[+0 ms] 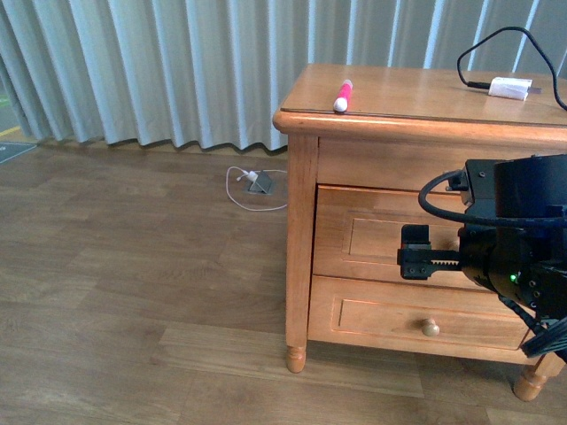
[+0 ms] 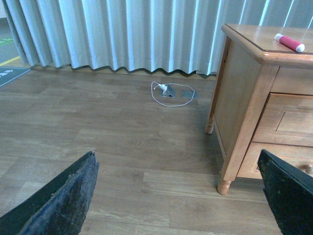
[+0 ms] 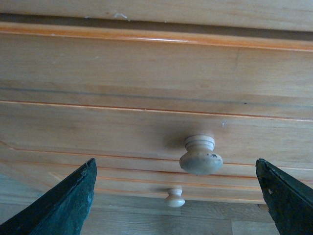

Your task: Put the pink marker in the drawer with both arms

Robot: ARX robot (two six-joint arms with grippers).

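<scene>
The pink marker (image 1: 342, 96) lies on the top of the wooden cabinet (image 1: 301, 257), near its front left corner; it also shows in the left wrist view (image 2: 289, 42). The upper drawer (image 1: 372, 235) is shut. My right gripper (image 1: 415, 252) is open right in front of it. In the right wrist view the drawer's pale knob (image 3: 201, 155) sits between the spread fingers (image 3: 68, 205), untouched, and the gripper (image 3: 175, 166) holds nothing. My left gripper (image 2: 176, 166) is open and empty over the floor, left of the cabinet and out of the front view.
A white charger plug (image 1: 510, 88) with a black cable lies at the cabinet top's back right. The lower drawer (image 1: 390, 314) with its knob (image 3: 174, 197) is shut. A white cable and floor socket (image 2: 171, 92) lie by the curtain (image 1: 177, 62). The floor is wooden.
</scene>
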